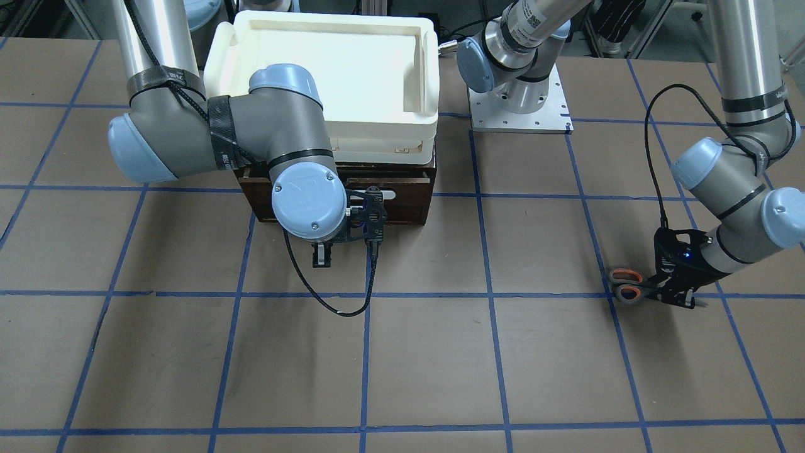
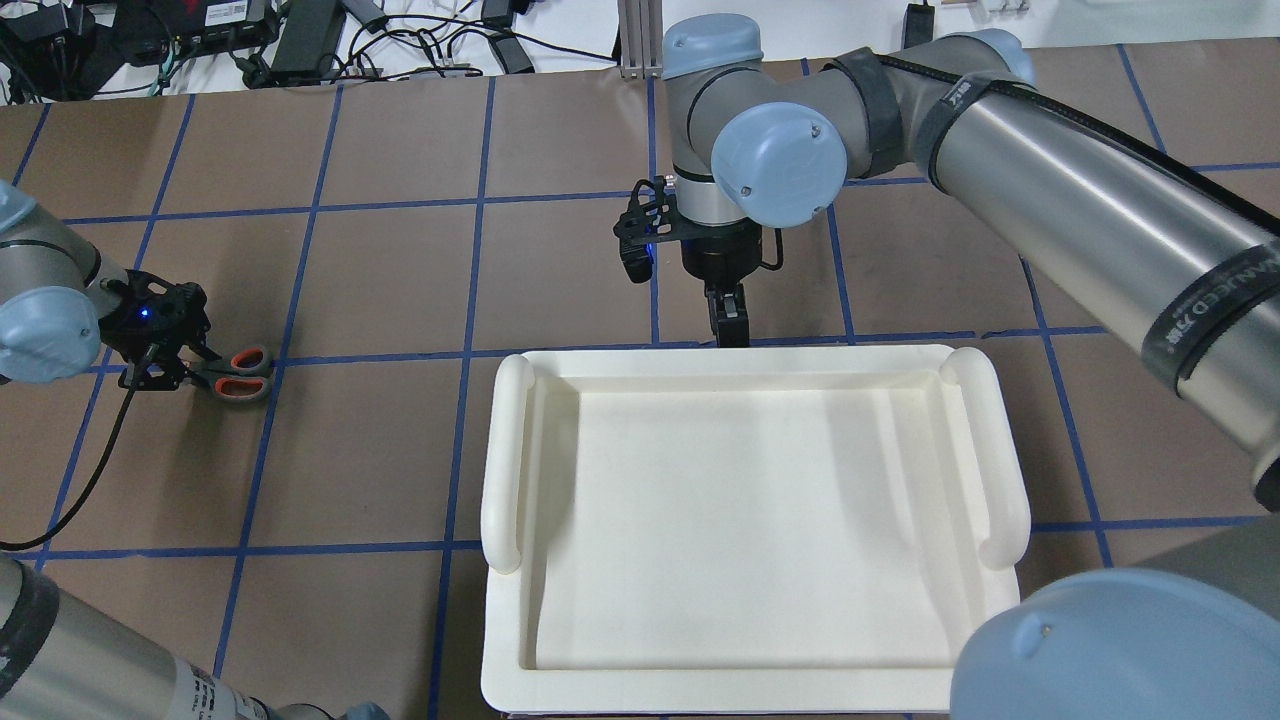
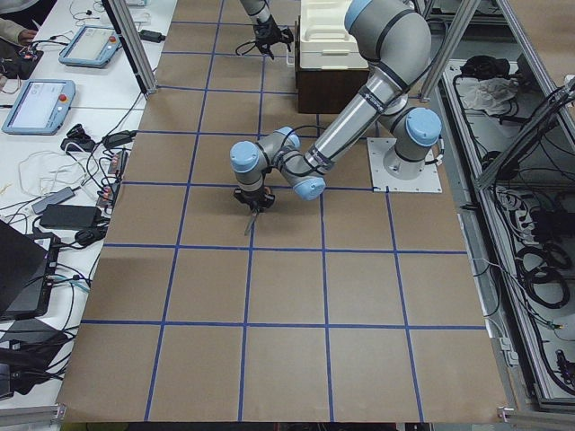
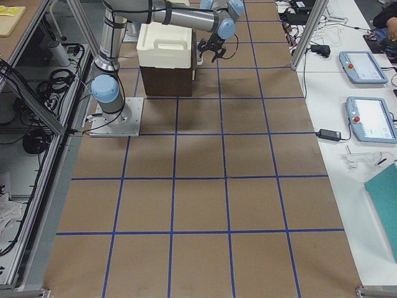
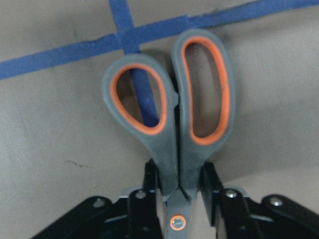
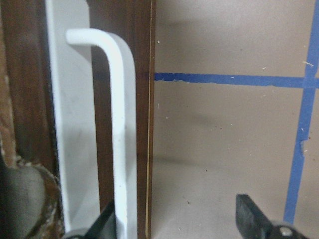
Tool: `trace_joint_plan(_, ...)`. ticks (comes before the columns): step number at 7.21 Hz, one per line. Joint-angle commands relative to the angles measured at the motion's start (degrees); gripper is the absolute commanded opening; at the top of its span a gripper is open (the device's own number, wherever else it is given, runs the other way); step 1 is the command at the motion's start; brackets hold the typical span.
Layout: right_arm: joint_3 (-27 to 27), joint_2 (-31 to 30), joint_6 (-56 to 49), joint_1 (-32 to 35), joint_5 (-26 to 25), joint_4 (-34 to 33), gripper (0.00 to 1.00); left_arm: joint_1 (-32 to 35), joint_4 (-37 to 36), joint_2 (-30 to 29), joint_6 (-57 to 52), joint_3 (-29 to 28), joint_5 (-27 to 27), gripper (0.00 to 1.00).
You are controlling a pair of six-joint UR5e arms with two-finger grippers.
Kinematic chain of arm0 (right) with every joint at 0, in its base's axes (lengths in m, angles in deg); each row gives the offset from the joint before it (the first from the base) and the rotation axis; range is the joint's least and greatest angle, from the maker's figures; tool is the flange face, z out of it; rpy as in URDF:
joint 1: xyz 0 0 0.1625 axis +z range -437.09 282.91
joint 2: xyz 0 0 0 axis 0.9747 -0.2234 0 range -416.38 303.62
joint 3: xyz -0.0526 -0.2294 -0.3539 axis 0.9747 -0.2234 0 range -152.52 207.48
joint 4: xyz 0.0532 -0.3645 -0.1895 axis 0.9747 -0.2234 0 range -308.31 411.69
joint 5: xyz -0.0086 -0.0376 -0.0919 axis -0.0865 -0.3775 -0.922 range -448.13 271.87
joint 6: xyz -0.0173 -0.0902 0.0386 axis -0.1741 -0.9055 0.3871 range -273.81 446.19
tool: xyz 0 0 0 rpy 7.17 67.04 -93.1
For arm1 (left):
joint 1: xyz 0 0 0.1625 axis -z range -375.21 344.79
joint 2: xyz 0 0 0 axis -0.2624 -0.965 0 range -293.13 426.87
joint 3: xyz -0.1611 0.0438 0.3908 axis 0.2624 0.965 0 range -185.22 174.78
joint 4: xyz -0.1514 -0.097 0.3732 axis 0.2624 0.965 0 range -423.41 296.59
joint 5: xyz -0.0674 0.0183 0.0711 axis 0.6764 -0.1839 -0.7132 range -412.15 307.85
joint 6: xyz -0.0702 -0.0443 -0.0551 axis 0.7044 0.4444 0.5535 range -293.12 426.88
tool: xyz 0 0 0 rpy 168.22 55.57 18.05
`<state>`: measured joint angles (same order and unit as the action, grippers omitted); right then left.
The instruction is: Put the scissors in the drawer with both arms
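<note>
A small pair of scissors [image 1: 627, 286], with matte grey plastic handle loops lined in bright orange, lies flat on the brown paper-covered table [image 1: 440, 352] over a crossing of blue tape lines. It sits out on the robot's left side, well apart from the drawer. The loops are oval, one longer and narrower than the other, and they point away from the wrist. The black two-finger left gripper [image 1: 678, 294] is clamped on the scissors. In the left wrist view its flat black fingers [image 5: 151, 175] press against both sides of the grey shanks just above the round metal pivot screw. The blades are mostly hidden under the gripper body.

The dark brown wooden drawer [image 1: 402, 204] sits closed in its case. A cream-white moulded plastic tray [image 2: 508, 450] with rounded rim handles rests on top. The drawer front has a smooth, slightly glossy grain and carries a white bar handle [image 6: 122, 124] of round section, bent over at its end.

The black right gripper [image 1: 322, 257] points down in front of the drawer face with its jaws spread apart. In the right wrist view one blunt finger [image 6: 255, 213] stands over the table. The other is close against the handle bar at the drawer front, and whether it touches the bar cannot be told.
</note>
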<state>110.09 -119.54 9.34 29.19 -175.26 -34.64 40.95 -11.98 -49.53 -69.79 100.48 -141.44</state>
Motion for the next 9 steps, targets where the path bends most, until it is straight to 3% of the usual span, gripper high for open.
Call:
trace_joint_plan(1, -2.88, 1.37, 0.03, -0.37, -0.41, -0.68, 0.83, 0.00, -0.01, 0.47, -0.35, -0.14, -0.19, 0.02)
trace_joint_plan(7, -6.23, 4.44, 0.03, -1.95, -0.50, -6.47, 0.83, 2.45, 0.51, 2.05, -0.09, -3.03, -0.10, 0.00)
trace_joint_plan(9, -9.12, 6.11, 0.03, -1.95, -0.59, -7.10, 0.83, 3.78, 5.23, 3.20, 0.69, -6.19, 0.16, 0.00)
